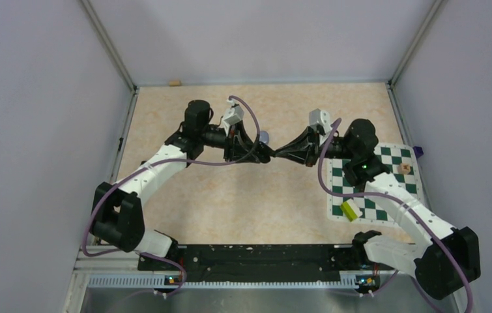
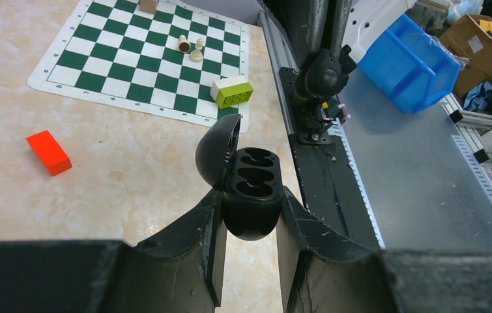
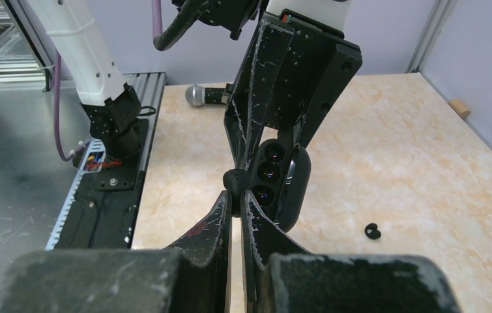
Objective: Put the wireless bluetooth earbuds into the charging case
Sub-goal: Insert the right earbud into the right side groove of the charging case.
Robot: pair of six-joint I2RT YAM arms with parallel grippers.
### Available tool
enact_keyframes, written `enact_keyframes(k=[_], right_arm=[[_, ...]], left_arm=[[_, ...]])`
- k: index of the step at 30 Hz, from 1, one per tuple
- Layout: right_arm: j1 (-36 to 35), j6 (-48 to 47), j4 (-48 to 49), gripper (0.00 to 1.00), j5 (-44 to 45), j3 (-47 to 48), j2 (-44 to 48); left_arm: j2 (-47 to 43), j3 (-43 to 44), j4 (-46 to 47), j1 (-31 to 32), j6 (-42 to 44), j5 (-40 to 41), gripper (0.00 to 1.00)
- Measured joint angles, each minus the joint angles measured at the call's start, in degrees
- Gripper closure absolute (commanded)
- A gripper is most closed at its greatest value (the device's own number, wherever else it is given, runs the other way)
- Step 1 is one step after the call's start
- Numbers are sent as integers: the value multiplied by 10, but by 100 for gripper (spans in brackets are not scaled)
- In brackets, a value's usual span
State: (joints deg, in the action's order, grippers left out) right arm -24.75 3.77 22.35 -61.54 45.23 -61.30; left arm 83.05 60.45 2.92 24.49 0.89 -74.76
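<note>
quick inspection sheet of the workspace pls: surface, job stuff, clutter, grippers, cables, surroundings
surface: beige marbled tabletop, no spills seen
job's things: black oval charging case, lid open, held above the table; one black earbud at its open side; second black earbud loose on the tabletop; lilac earbuds not seen
clutter: green-and-white chess mat with yellow-green block and chess pieces; red block; silver-headed microphone; cork
grippers: left gripper shut on the case; right gripper shut on the first earbud
cables: purple cables loop along both arms
surroundings: pale walls, metal frame, blue plastic bin
</note>
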Motion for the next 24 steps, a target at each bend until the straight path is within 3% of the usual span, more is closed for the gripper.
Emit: enact_keyframes(k=[24], right_arm=[[-18,-54,-31,98,29,-2,-26]], left_arm=[[0,5,-4,4,1,0,100]])
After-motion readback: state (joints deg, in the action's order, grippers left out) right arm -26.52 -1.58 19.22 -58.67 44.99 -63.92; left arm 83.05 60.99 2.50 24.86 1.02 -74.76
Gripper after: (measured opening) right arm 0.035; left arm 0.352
